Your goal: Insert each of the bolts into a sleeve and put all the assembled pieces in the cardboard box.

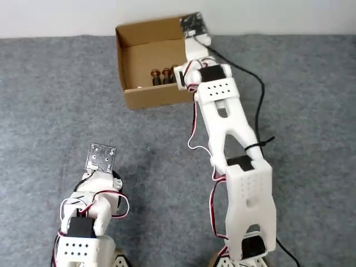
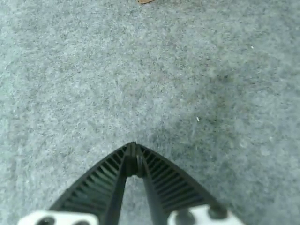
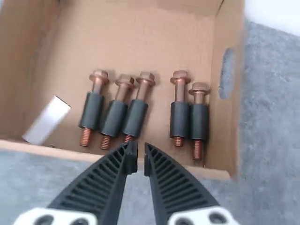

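Note:
Several copper bolts in black sleeves [image 3: 136,110] lie side by side on the floor of the cardboard box [image 3: 229,93]. My right gripper [image 3: 137,151] hangs just above the box's near wall, open by a narrow gap with nothing between its fingers. In the high view the box [image 1: 150,97] stands at the far middle, the assembled pieces [image 1: 160,77] show inside it, and the right arm [image 1: 228,128] stretches out to it. My left gripper [image 2: 135,151] is shut and empty over bare grey carpet, near the table's front left.
A small white block [image 3: 47,119] lies in the box's corner beside the assembled pieces. Grey carpet [image 1: 67,100] covers the whole table. The left arm [image 1: 92,206] stays folded near the front edge. A black cable [image 1: 258,105] runs along the right arm.

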Controlling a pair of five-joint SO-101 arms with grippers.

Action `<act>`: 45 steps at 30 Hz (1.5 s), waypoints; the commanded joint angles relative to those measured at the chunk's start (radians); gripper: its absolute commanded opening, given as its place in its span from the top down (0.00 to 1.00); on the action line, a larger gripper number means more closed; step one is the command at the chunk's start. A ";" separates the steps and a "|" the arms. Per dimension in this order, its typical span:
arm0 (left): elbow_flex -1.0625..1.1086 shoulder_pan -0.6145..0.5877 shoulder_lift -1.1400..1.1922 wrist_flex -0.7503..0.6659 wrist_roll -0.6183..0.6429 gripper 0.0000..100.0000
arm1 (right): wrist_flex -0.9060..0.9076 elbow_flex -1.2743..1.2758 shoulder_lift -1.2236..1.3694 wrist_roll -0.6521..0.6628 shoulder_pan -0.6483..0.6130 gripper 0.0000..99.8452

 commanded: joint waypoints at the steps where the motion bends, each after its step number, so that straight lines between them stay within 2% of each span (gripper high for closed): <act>1: -0.002 -0.006 -0.009 -0.026 -0.008 0.99 | 0.094 -0.037 -0.142 -0.072 0.002 0.99; 14: -0.002 -0.006 -0.009 -0.026 -0.008 0.99 | 0.572 -0.032 -0.417 -0.338 0.004 0.99; 18: -0.002 -0.006 -0.009 -0.026 -0.008 0.99 | 0.690 -0.032 -0.506 -0.345 0.001 0.99; 26: -0.002 -0.006 -0.009 -0.026 -0.008 0.99 | 0.765 0.008 -0.750 -0.345 0.010 0.99; 30: -0.002 -0.006 -0.009 -0.026 -0.008 0.99 | 0.765 0.170 -0.917 -0.348 0.050 0.99; 37: -0.002 -0.006 -0.009 -0.026 -0.008 0.99 | 0.707 0.526 -1.268 -0.351 0.275 0.99; 40: -0.002 -0.006 -0.009 -0.026 -0.008 0.99 | 0.671 0.712 -1.399 -0.308 0.371 0.99; 45: -0.002 -0.006 -0.009 -0.026 -0.008 0.99 | 0.595 1.065 -1.647 -0.290 0.458 0.99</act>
